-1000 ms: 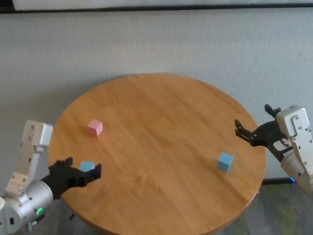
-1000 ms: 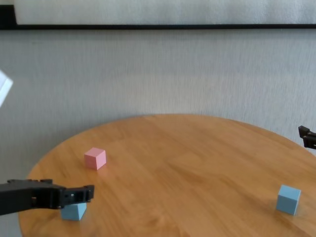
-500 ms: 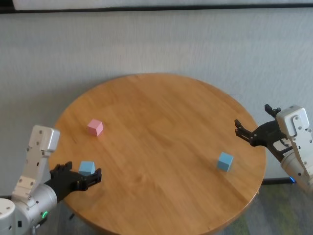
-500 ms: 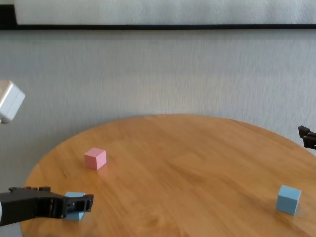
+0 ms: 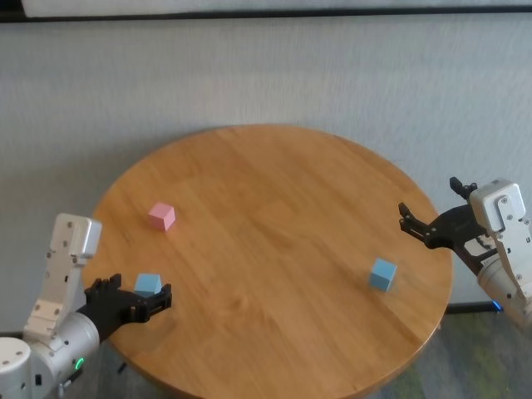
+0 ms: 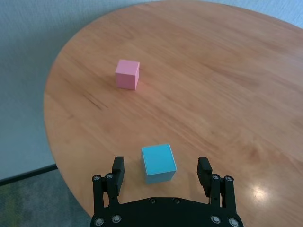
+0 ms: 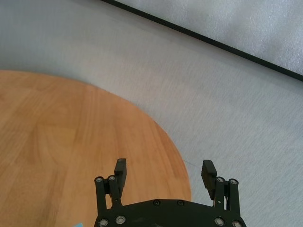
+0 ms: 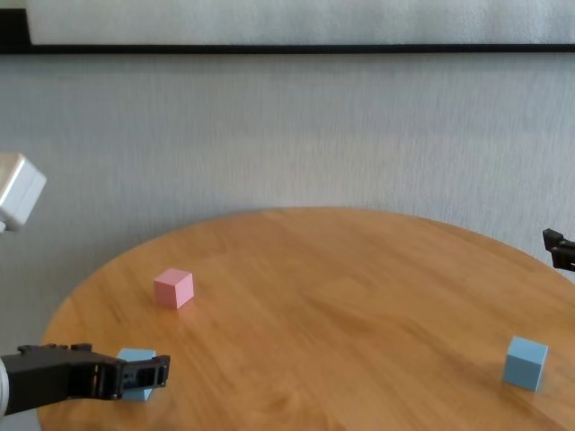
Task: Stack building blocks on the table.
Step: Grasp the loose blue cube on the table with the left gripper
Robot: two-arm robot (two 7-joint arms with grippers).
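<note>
One light blue block [image 6: 157,160] lies near the table's [image 5: 274,208] left front edge, and my left gripper [image 6: 161,166] stands open around it. A finger stands on each side of the block with a gap, not touching. In the head view the same gripper [image 5: 137,298] is low at that block [image 5: 148,283]. In the chest view a finger [image 8: 135,373] partly covers the block [image 8: 137,358]. The pink block [image 5: 162,216] sits farther back on the left. The second light blue block [image 5: 382,273] rests at the right. My right gripper [image 5: 434,204] hovers open over the table's right rim, holding nothing.
The round table ends close on the left and right sides, with grey floor [image 6: 28,198] below. A pale wall [image 5: 266,75] rises behind it. Bare wood [image 8: 341,305] stretches between the pink block [image 8: 173,287] and the right blue block [image 8: 525,362].
My left gripper has sunk lower and drawn slightly back toward the near edge, so the blue block now sits between its fingers. The blocks and the right arm have not moved.
</note>
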